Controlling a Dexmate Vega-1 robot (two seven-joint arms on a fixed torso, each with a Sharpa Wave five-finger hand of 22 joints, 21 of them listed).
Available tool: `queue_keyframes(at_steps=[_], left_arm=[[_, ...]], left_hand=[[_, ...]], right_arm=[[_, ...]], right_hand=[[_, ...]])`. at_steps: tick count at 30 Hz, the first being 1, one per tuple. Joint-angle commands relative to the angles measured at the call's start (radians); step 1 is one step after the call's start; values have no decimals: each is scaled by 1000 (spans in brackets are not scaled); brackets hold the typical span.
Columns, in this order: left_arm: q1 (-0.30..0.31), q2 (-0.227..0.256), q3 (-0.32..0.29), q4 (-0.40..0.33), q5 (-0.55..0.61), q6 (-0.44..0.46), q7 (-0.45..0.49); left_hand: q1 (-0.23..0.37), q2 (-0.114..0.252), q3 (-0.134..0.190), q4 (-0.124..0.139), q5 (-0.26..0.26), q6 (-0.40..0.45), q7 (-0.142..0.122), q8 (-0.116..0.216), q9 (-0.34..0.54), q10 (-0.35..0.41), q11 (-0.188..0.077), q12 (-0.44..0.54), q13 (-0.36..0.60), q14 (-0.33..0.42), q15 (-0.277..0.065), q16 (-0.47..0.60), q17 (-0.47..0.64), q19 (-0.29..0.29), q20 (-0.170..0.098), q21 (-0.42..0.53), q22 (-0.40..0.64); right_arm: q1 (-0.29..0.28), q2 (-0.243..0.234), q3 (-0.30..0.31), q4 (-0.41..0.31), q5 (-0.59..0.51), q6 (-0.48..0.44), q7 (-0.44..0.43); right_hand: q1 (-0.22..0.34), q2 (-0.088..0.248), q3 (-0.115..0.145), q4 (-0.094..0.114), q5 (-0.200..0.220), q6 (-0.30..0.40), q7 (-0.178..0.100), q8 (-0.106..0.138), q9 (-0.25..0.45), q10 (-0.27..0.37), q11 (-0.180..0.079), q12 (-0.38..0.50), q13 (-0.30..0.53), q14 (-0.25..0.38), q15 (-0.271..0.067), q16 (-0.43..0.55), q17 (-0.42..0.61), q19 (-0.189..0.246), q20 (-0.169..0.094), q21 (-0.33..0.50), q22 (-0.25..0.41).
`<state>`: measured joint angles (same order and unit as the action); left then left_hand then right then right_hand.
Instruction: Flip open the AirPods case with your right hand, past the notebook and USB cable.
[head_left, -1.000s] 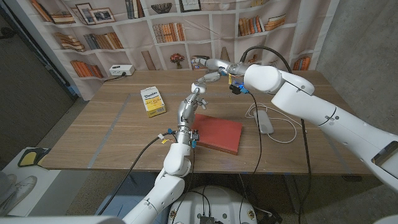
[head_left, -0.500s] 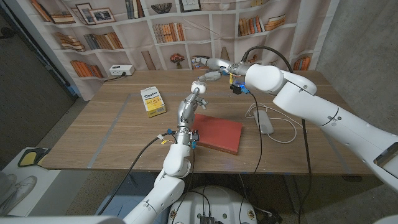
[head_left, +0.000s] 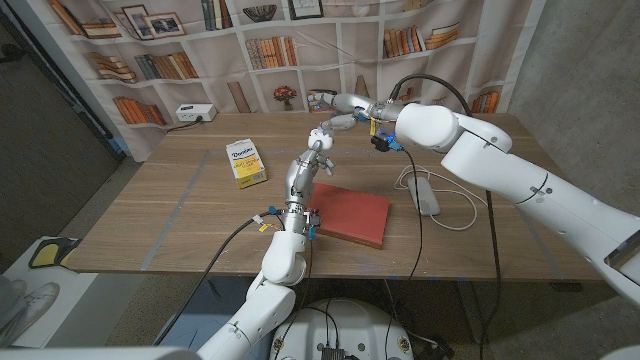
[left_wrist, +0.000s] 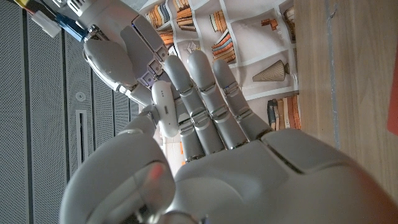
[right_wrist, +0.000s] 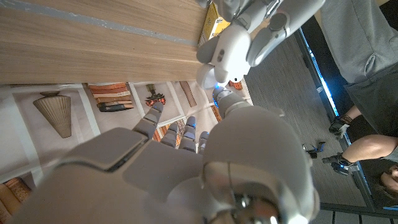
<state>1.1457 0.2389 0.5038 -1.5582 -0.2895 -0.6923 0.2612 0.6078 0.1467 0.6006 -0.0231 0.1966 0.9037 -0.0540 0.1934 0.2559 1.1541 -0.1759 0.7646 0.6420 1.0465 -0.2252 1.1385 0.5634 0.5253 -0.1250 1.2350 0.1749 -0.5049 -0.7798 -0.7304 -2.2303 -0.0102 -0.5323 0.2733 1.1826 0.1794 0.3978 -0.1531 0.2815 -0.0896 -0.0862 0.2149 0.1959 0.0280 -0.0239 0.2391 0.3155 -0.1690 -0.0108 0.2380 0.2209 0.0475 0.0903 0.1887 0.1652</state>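
Note:
My left hand (head_left: 308, 158) is raised above the table's middle and pinches a small white rounded case, apparently the AirPods case (head_left: 322, 134), between thumb and fingers. In the left wrist view the case (left_wrist: 163, 102) lies against the fingers of my left hand (left_wrist: 205, 124), with my right hand (left_wrist: 115, 46) just beyond it. My right hand (head_left: 345, 102) reaches in from the right, fingers spread and empty, its thumb close to the case (right_wrist: 222, 48). Whether the lid is up I cannot tell. A red notebook (head_left: 350, 215) and a white USB cable (head_left: 432, 195) lie on the table below.
A yellow box (head_left: 245, 162) lies left of centre on the wooden table (head_left: 180, 200). A white socket block (head_left: 195, 113) sits at the far left edge before the bookshelf backdrop. A person (right_wrist: 367, 62) stands off to the side of the table.
Almost nothing differs; my right arm has shifted very slightly and both hands stay together at the case.

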Motion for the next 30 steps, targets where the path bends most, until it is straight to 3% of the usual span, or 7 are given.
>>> queue_keyframes(at_steps=[1, 13, 17, 22, 25, 27, 30], left_arm=[[11, 9, -2, -14, 36, -9, 10], [27, 18, -7, -36, 63, 3, 27], [30, 23, -7, -40, 64, 8, 28], [32, 26, -8, -41, 62, 6, 26], [34, 25, -8, -42, 57, 6, 26], [33, 23, -7, -37, 53, 3, 25], [32, 23, -7, -35, 52, 4, 23]], left_hand=[[-4, 8, 27, 23, 4, -3, -4, -2, 2, 0, -24, 1, 3, -2, 4, -1, 3, 5, 4, -5, 6], [-14, 7, 28, 24, 5, -3, -11, -1, 0, 4, -28, 1, 6, 5, 4, -5, -3, 17, -4, -13, 6], [-16, 6, 30, 25, 5, -2, -12, -1, -1, 2, -28, 2, 11, 4, 4, -5, 1, 17, -4, -16, 6], [-19, 5, 33, 24, 6, -2, -13, -1, -1, 2, -29, 2, 14, 2, 4, -8, 2, 19, -4, -21, 6], [-20, 6, 34, 24, 6, -3, -14, -1, -2, 2, -28, 2, 14, 1, 3, -11, -1, 19, -4, -22, 7], [-20, 5, 35, 23, 6, -4, -13, -1, -2, 4, -27, 1, 13, 4, 4, -10, 0, 20, -3, -24, 7], [-21, 5, 35, 21, 6, -2, -13, 0, -2, 5, -28, 2, 16, 6, 3, -10, -1, 21, -3, -26, 7]], right_arm=[[-2, -3, 0, -4, 11, -2, -5], [-7, -3, 6, -4, 30, 9, -7], [-24, 3, 24, 4, 64, 23, -14], [-24, 1, 26, 6, 75, 24, -19], [-35, 6, 39, 15, 109, 36, -18], [-42, 10, 45, 18, 122, 36, -29], [-52, 14, 53, 22, 141, 40, -42]], right_hand=[[3, 18, 11, 3, 12, 2, -8, 3, 0, 3, -11, 4, 2, -29, -10, 6, 5, 0, -5, -2, 3], [6, 19, 18, 8, 15, 6, -12, 3, 0, 9, -15, 6, 2, -29, -13, 8, 8, -2, -9, -2, 3], [12, 37, 41, 25, 26, 12, -17, 2, 0, 15, -18, 7, 3, -31, -25, 14, 17, -7, -13, -2, 4], [-9, 37, 54, 65, 35, 15, -22, 0, 1, 23, -17, 9, 4, -31, -25, 22, 29, -8, -18, 0, 5], [-14, 36, 58, 74, 37, 18, -24, 0, 1, 22, -17, 9, 5, -31, -22, 24, 32, -10, -18, 0, 5], [-33, 38, 65, 104, 43, 21, -25, -1, 2, 28, -15, 10, 5, -32, -18, 30, 40, -14, -13, 0, 5], [-87, 31, 68, 168, 50, 34, -30, -1, 2, 34, -10, 10, 6, -33, -13, 41, 55, -22, 0, 0, 6]])
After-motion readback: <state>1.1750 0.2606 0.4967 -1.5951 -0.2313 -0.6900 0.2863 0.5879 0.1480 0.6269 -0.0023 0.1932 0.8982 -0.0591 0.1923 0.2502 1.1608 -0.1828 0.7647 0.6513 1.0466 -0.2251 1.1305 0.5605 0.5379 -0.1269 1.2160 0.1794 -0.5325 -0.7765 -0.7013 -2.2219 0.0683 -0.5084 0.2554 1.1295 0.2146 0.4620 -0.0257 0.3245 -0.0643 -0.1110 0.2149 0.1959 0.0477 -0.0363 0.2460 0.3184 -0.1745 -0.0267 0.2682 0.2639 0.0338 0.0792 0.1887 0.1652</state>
